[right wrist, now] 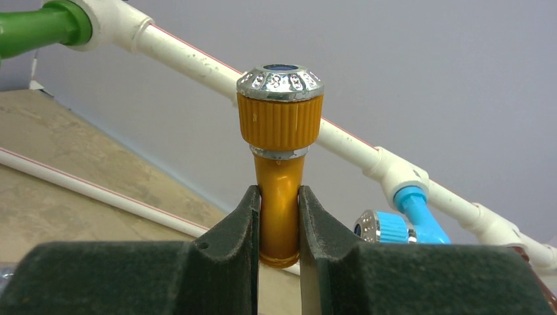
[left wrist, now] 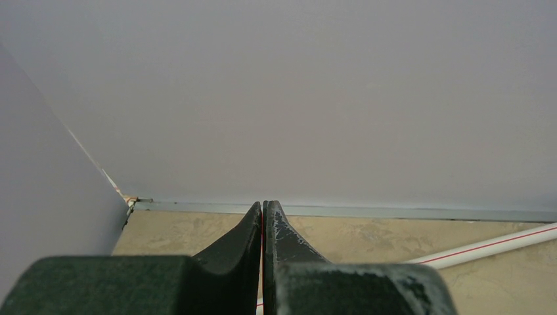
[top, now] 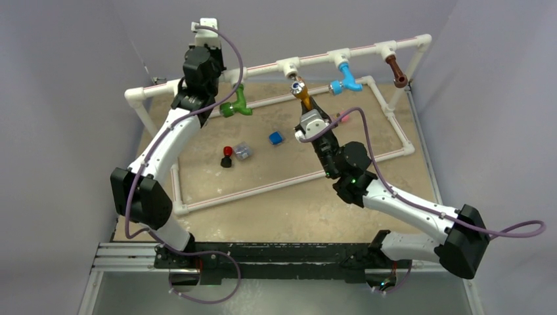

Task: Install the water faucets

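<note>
My right gripper (top: 306, 108) (right wrist: 279, 197) is shut on the orange faucet (top: 301, 91) (right wrist: 280, 157) and holds it upright just below the second white tee (top: 289, 66) of the top pipe. Its ridged collar and silver cap point up. The green faucet (top: 235, 107) (right wrist: 39, 26) hangs from the left tee. The blue faucet (top: 345, 79) (right wrist: 401, 220) and the brown faucet (top: 396, 70) hang from the tees to the right. My left gripper (left wrist: 263, 213) is shut and empty, raised at the pipe's left end near the back wall.
A white pipe frame (top: 394, 125) borders the tan table. Inside it lie a red-and-black knob (top: 226, 157), a clear-blue piece (top: 243, 151) and a blue cube (top: 276, 138). A pink bit (top: 341, 118) shows behind my right arm.
</note>
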